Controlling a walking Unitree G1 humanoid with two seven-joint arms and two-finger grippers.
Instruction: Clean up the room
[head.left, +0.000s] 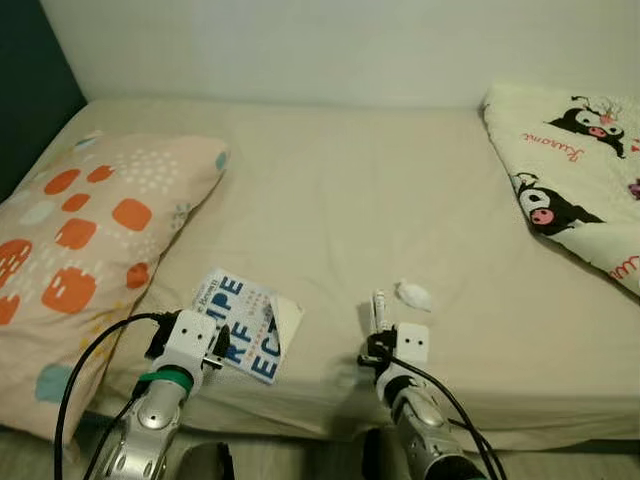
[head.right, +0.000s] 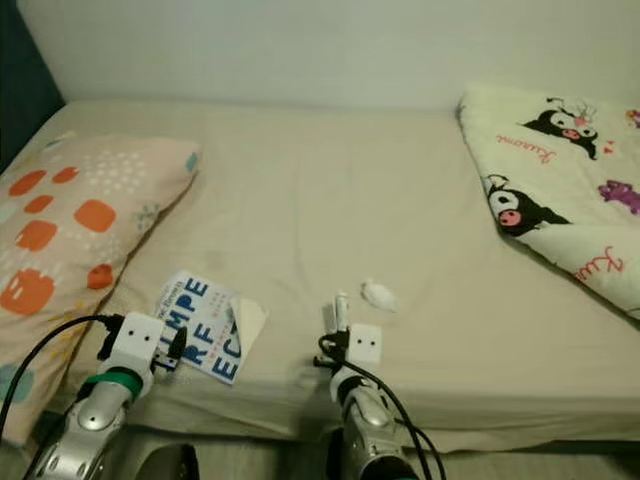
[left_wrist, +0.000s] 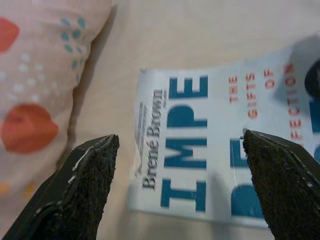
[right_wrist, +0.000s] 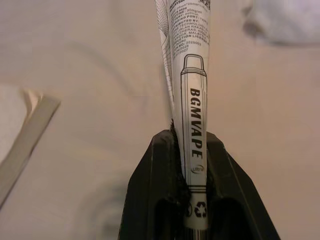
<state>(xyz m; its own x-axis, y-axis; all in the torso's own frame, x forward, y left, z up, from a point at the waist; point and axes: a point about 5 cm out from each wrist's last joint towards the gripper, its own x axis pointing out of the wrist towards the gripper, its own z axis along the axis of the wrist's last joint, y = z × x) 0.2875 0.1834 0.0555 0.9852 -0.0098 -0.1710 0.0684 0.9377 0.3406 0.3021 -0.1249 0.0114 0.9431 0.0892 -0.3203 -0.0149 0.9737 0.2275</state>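
A white book with blue letters (head.left: 246, 325) lies on the beige bed near the front edge, beside the pillow. My left gripper (head.left: 212, 347) hovers at the book's near corner, open, its two black fingertips (left_wrist: 95, 165) standing on either side of the cover (left_wrist: 200, 145). My right gripper (head.left: 376, 338) is shut on a small flattened white wrapper printed "BGMVAPE" (right_wrist: 190, 100), which stands upright out of the fingers (head.left: 378, 310). A crumpled white tissue (head.left: 413, 295) lies on the sheet just beyond it.
A pink pillow with orange patches (head.left: 80, 250) fills the bed's left side. A cream cartoon-print blanket (head.left: 575, 170) is bunched at the right. A white wall (head.left: 300, 50) backs the bed; a black cable (head.left: 85, 365) loops off the left arm.
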